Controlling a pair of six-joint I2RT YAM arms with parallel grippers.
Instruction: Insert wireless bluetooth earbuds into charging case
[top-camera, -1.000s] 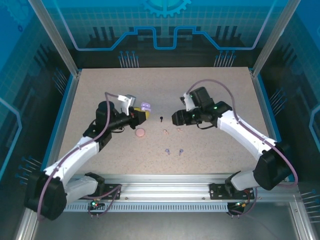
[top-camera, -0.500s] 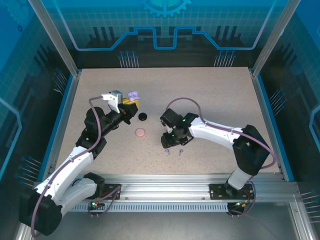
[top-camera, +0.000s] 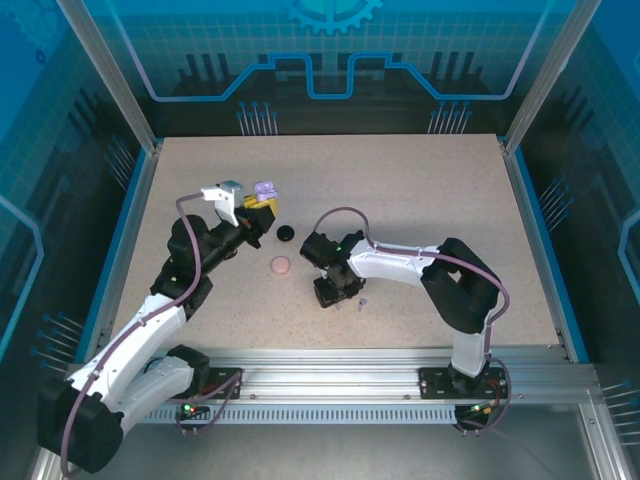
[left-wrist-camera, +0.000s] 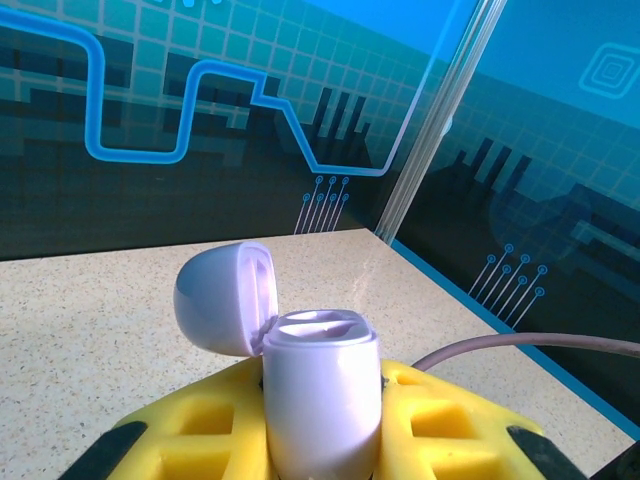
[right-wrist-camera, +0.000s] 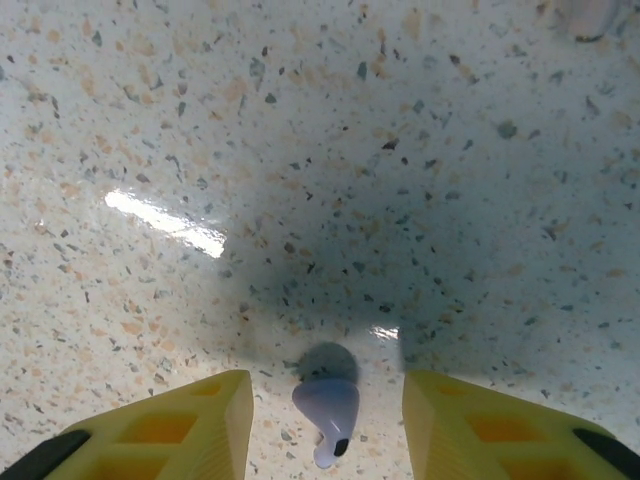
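Lilac case (left-wrist-camera: 320, 400), lid flipped open, sits clamped upright in the left gripper (top-camera: 257, 207), raised off the table (top-camera: 400, 190). Rightward, the right gripper (right-wrist-camera: 325, 425) straddles a lilac earbud (right-wrist-camera: 326, 405) lying on the table between its parted fingers (right-wrist-camera: 170, 430), neither touching it. The stem points to the front along the gap, and this arm is nearer.
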